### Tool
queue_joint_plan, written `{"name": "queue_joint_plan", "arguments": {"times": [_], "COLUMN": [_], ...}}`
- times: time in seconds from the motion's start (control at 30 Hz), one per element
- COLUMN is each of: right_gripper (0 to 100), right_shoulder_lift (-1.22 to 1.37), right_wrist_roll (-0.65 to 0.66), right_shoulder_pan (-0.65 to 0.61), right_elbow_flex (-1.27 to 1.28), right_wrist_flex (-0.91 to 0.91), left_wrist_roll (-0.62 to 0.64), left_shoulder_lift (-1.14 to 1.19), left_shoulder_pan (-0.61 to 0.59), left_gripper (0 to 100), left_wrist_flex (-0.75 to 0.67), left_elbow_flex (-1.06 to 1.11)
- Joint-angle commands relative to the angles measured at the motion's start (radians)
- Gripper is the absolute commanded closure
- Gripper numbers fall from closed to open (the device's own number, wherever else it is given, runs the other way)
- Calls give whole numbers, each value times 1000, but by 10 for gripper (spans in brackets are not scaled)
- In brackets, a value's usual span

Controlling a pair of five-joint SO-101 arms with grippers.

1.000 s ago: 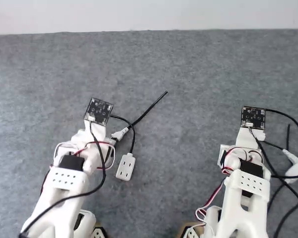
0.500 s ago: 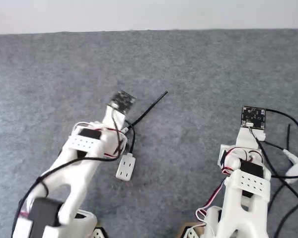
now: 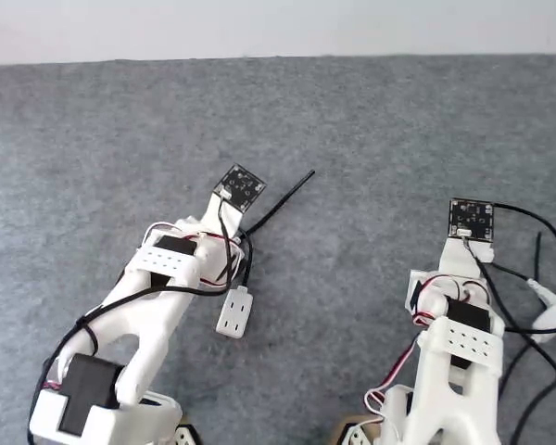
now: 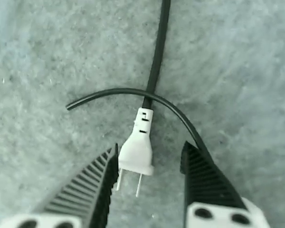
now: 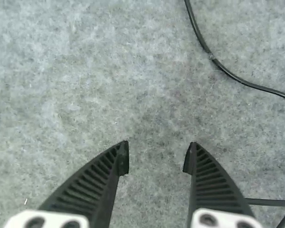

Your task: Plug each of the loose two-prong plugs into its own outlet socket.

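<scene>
Your L claw [image 4: 150,153] is partly apart, w/ the white plug [image 4: 137,154] lying flat btwn its fingers, not pinched. The plug's 2 prongs point back at the claw. Its long side runs straight on into the black cord [image 4: 157,47]. Tiny dark marks on the plug are too small to read. The white socket block [image 3: 233,311] lies on the grey tabletop [image 3: 371,139], just beside your L arm. Your R claw [image 5: 156,159] is apart too, over the tabletop.
</scene>
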Motion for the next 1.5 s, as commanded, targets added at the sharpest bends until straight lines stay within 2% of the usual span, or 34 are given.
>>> {"name": "queue_joint_plan", "arguments": {"times": [0.0, 0.33, 0.5, 0.87, 0.93, 1.07, 1.3, 1.47], "right_gripper": [815, 815, 815, 815, 815, 815, 815, 815], "right_shoulder_lift": [2, 4, 4, 4, 4, 4, 4, 4], "right_wrist_roll": [8, 8, 8, 8, 8, 8, 8, 8], "right_shoulder_pan": [-5, -5, -5, -5, -5, -5, -5, -5], "right_elbow_flex": [-8, -8, -8, -8, -8, -8, -8, -8], "right_wrist_flex": [-12, -12, -12, -13, -15, -16, -18, -18], "left_wrist_roll": [-54, -80, -75, -75, -75, -75, -74, -74], "left_shoulder_lift": [-3, -2, 77, 313, 328, 356, 371, 364], "left_shoulder_pan": [0, -44, -58, -49, -29, 14, 31, -66], "left_gripper": [794, 794, 794, 795, 830, 994, 988, 988], "left_wrist_flex": [-21, -28, -15, 256, 307, 393, 471, 497], "left_elbow_flex": [-41, -47, -130, -395, -409, -414, -407, -409]}}
